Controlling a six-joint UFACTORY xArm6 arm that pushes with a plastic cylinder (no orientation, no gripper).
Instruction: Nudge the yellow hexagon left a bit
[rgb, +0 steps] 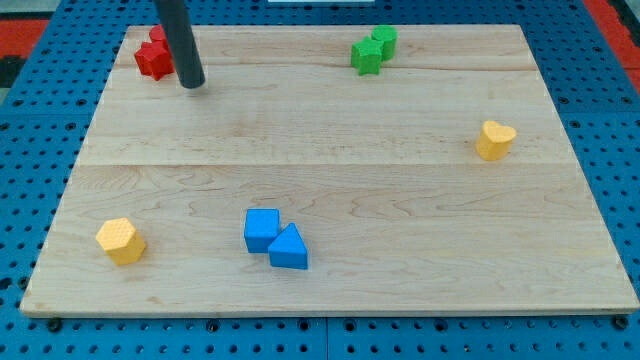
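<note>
The yellow hexagon (121, 240) lies near the board's lower left corner. My tip (192, 84) rests on the board near the upper left, far above the hexagon and a little to its right. It stands just right of two red blocks (153, 55), which the rod partly hides.
A blue cube (262, 229) and a blue triangular block (289, 248) touch at the lower middle. Two green blocks (372, 49) sit together at the top middle. A yellow heart-shaped block (495, 139) lies at the right. The wooden board (330, 150) lies on blue pegboard.
</note>
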